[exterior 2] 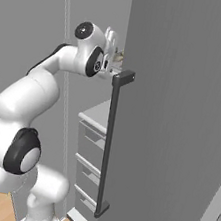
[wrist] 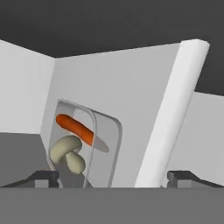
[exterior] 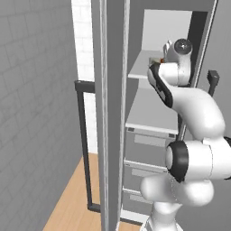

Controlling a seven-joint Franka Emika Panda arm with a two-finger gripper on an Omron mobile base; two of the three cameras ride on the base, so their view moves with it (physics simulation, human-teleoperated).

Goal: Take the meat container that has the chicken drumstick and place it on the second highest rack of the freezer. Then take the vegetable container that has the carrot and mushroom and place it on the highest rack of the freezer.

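Vegetable container (wrist: 89, 148): clear, rounded-corner plastic, resting on the freezer's (exterior: 135, 113) highest rack (exterior: 140, 67); inside, a smooth orange carrot (wrist: 75, 127) at 12 o'clock above a pale, lumpy mushroom (wrist: 66, 154). Gripper (wrist: 113, 177) fingers spread wide, container free between them. Arm (exterior: 194, 113) reaches up into the grey cabinet; wood floor (exterior: 72, 203) below.

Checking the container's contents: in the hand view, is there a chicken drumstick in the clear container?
No: the clear container holds an orange carrot and a pale mushroom, with no drumstick.
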